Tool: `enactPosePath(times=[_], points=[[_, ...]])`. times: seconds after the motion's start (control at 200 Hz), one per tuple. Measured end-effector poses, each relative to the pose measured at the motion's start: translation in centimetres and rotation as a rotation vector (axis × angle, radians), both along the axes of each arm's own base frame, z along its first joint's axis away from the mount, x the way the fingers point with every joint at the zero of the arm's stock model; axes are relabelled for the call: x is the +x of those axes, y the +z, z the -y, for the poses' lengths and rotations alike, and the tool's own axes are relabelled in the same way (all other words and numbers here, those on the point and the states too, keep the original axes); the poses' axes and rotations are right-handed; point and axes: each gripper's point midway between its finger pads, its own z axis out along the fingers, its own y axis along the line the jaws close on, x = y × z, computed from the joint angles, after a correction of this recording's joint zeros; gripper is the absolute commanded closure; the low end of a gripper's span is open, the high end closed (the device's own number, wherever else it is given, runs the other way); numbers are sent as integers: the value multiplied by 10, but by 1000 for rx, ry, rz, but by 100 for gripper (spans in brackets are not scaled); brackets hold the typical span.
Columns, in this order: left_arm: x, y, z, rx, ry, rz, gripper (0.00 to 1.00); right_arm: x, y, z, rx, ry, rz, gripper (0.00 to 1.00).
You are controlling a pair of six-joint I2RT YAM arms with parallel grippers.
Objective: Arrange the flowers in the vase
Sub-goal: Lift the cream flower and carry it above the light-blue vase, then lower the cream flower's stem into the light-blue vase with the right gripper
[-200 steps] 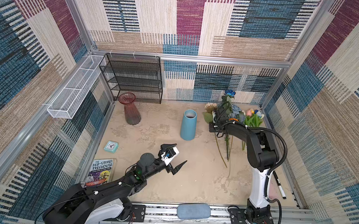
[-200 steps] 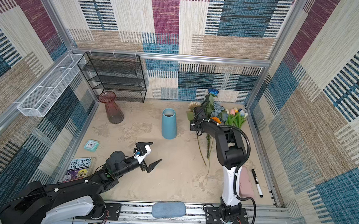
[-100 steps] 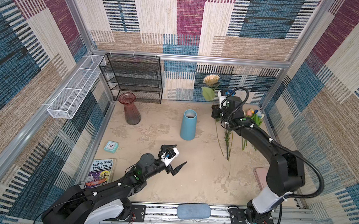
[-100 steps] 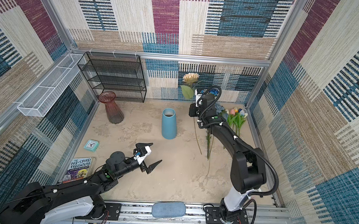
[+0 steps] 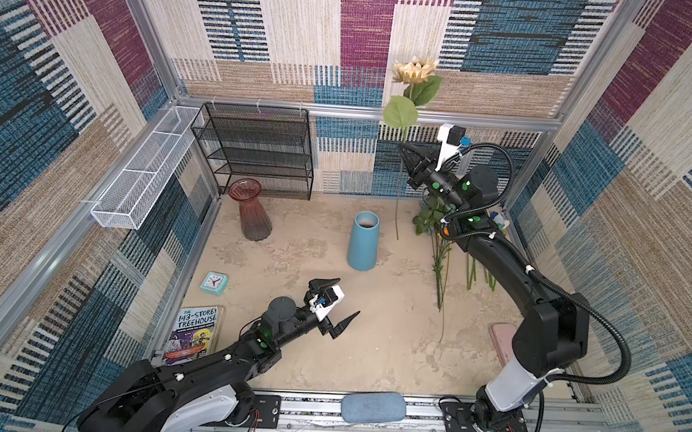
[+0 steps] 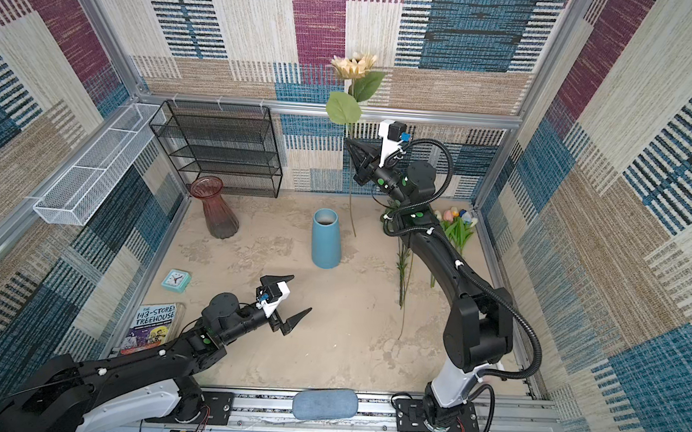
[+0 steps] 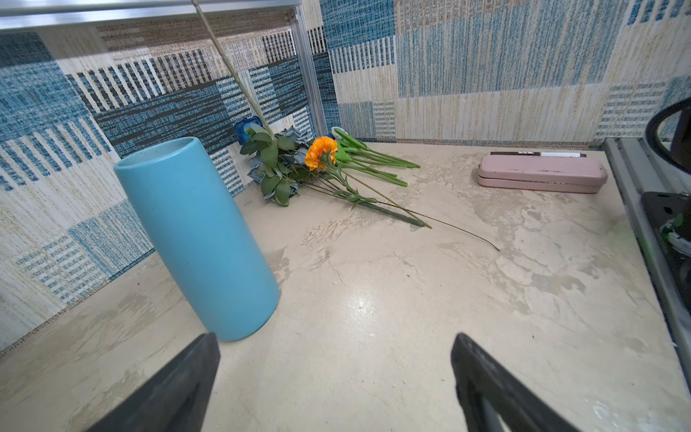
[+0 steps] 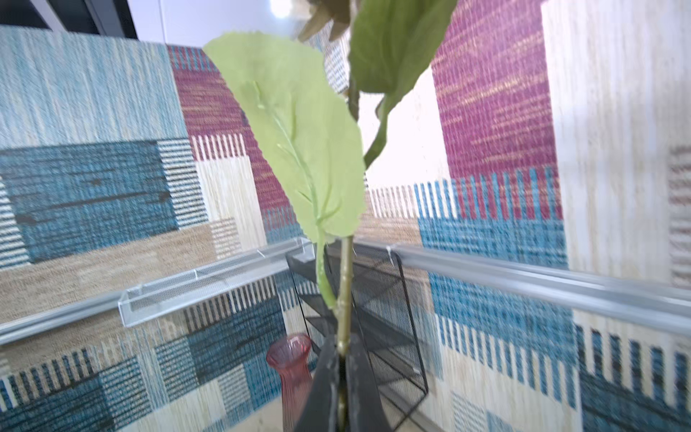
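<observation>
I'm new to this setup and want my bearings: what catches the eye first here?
The cream sunflower stands out, held upright high over the table by the right gripper, shut on its stem. Below stands the blue vase, mid-table, no flower in it, and the other flowers lie in the far right corner. The left gripper hovers open near the front.

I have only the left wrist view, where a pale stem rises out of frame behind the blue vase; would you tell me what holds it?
Observer: The right gripper is shut on it; it is the cream sunflower, held upright.
Operator: Is its lower end over the vase mouth?
Observer: No; in both top views the tip hangs right of the blue vase.
Operator: What stands left of that vase?
Observer: A red glass vase, before a black wire shelf.
</observation>
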Motion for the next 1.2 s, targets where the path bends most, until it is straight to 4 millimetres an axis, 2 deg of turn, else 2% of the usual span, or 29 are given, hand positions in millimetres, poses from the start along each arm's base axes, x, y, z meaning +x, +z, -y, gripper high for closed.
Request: enactPosePath(times=[0.13,0.23,0.516,0.676,0.841,1.012,1.197], points=[[0,-3,0,8,0,-4,1,-9,31,-22,37,75,91,100],[0,-3,1,9,-1,-5,1,-9,43,-33,54,100,127,100],[0,-5,1,13,-4,-7,1,16,24,-44,60,86,76,100],[0,-4,2,17,-5,-1,1,22,-8,-45,38,72,15,100],[0,-7,2,26,-7,-1,1,18,-41,-45,5,64,-21,100],[1,-7,3,27,-7,-3,1,9,-86,-49,-56,75,-42,100],[1,-7,3,28,-8,-4,1,-4,-143,-47,-120,78,-70,100]])
